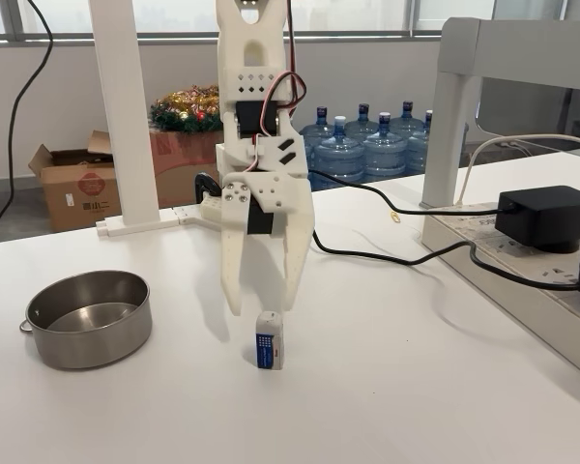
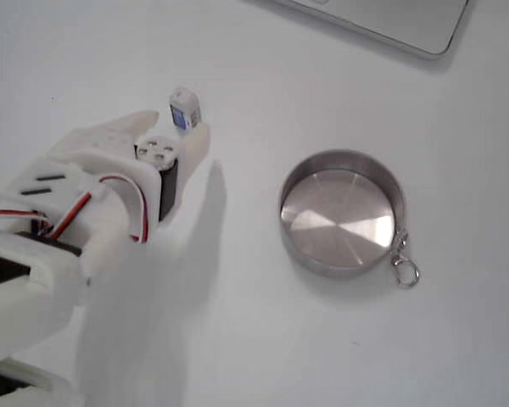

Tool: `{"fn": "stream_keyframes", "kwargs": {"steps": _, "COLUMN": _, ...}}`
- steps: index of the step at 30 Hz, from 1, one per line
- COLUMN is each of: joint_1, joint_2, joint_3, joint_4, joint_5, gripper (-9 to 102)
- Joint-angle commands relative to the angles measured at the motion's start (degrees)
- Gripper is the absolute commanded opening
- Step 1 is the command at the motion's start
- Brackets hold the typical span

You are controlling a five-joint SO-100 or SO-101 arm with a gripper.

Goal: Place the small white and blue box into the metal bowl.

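Both fixed views show you the small white and blue box [image 1: 269, 351] [image 2: 185, 110] standing upright on the white surface [image 1: 387, 387], just below your white end effector [image 1: 263, 311] [image 2: 171, 133], whose fingers are spread apart, gripping nothing. Your round brushed-steel bowl [image 1: 87, 319] [image 2: 343, 212] sits well apart, empty.

My white gripper [image 1: 262, 311], white box [image 1: 269, 339] with blue panel, grey steel bowl [image 1: 87, 319], black adapter [image 1: 549, 217], white table [image 1: 387, 387].
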State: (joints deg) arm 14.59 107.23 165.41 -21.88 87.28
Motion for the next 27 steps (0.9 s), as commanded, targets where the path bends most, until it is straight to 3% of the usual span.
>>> {"fn": "stream_keyframes", "kwargs": {"steps": 1, "joint_1": 0.26, "joint_2": -0.44, "joint_3": -1.85, "joint_4": -0.79, "joint_5": 0.26, "gripper": 18}}
{"fn": "stream_keyframes", "kwargs": {"steps": 4, "joint_1": 0.09, "joint_2": -1.23, "joint_3": -1.93, "joint_4": -1.23, "joint_5": 0.35, "gripper": 18}}
{"fn": "stream_keyframes", "kwargs": {"steps": 11, "joint_1": -0.09, "joint_2": -7.47, "joint_3": -1.85, "joint_4": -10.81, "joint_5": 0.35, "gripper": 18}}
{"fn": "stream_keyframes", "kwargs": {"steps": 27, "joint_1": -1.58, "joint_2": -9.49, "joint_3": -4.04, "joint_4": -12.22, "joint_5": 0.26, "gripper": 18}}
